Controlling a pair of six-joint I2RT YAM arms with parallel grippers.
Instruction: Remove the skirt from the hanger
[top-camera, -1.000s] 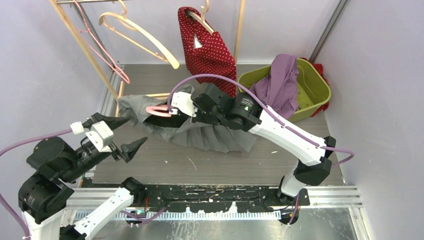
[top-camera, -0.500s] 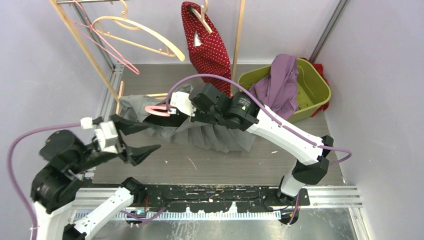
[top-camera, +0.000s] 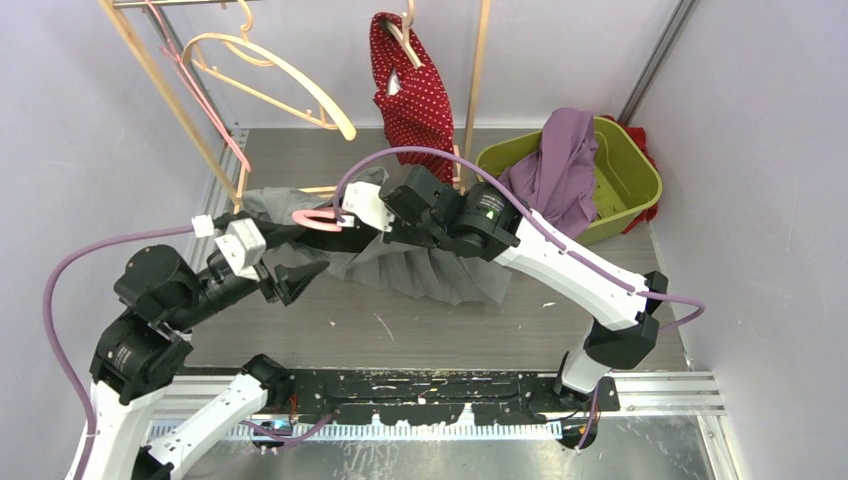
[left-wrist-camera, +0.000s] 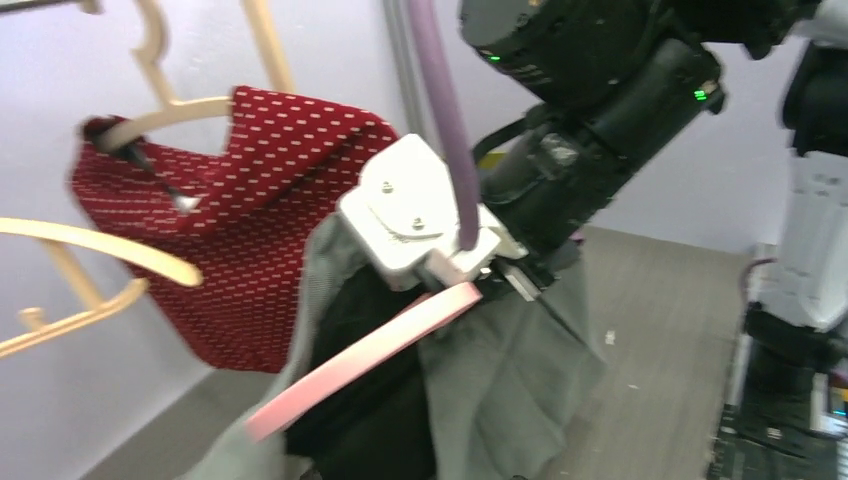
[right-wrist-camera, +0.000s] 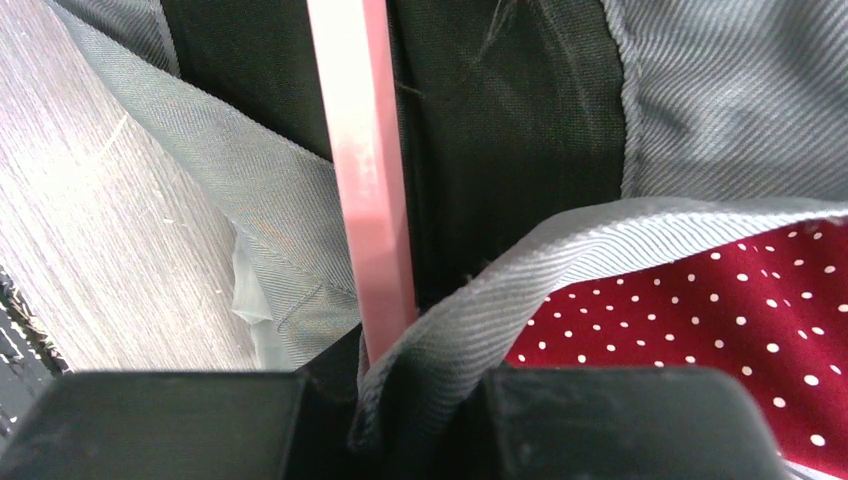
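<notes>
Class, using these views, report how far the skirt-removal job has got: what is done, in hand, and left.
Done: the right tool is clamped on the pink hanger. In hand: the left tool, open, sits at one end of the grey skirt. Left: the skirt is still threaded on the hanger, so pulling it free remains.

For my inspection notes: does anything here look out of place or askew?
Yes. The purple cloth garment hangs over the rim of the green plastic bin, not fully inside it. The grey pleated skirt hangs bunched above the table.
</notes>
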